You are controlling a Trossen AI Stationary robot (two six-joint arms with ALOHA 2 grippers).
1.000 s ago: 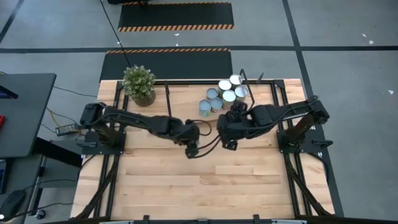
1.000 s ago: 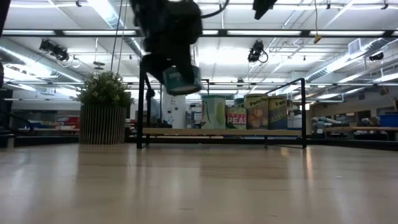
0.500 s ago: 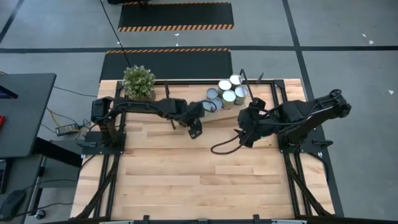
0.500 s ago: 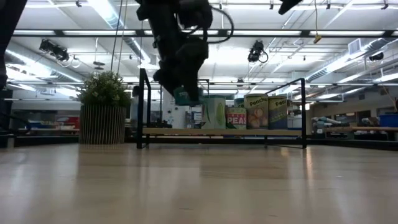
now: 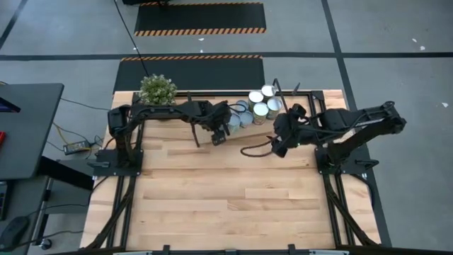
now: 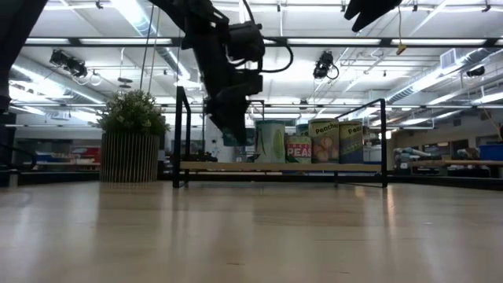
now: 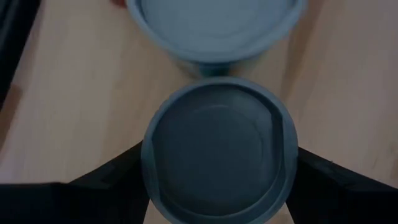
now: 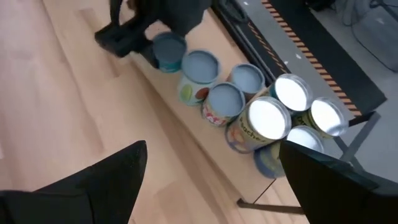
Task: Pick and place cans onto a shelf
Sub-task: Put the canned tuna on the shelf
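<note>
My left gripper (image 5: 228, 125) is shut on a small can with a bluish-grey top (image 7: 217, 149), over the left part of the tilted plywood shelf (image 8: 214, 158) at the table's far edge. It also shows in the low view (image 6: 234, 126) and the right wrist view (image 8: 166, 51). Several more cans (image 5: 258, 105) stand upright on the shelf in a cluster just right of the held one; the nearest (image 7: 214, 25) is right beside it. My right gripper (image 5: 277, 145) is open and empty, in front of the shelf's right part. My left gripper pinches the can by its round side wall just below the top rim (image 7: 149, 155), one finger (image 7: 112, 177) on each side. The fingers come from above and the near side, slanting down. The can is upright; whether its bottom rests on the shelf I cannot tell.
A potted plant (image 5: 157, 91) stands at the far left corner, left of the shelf. Black rod frame ends (image 6: 179, 134) rise at both ends of the shelf. The wooden tabletop (image 5: 226, 198) stretches toward the near edge.
My left gripper has carried the can from the table's middle toward the far edge and down to the shelf, beside the row of cans. My right gripper has drawn back toward the table's right and far side.
</note>
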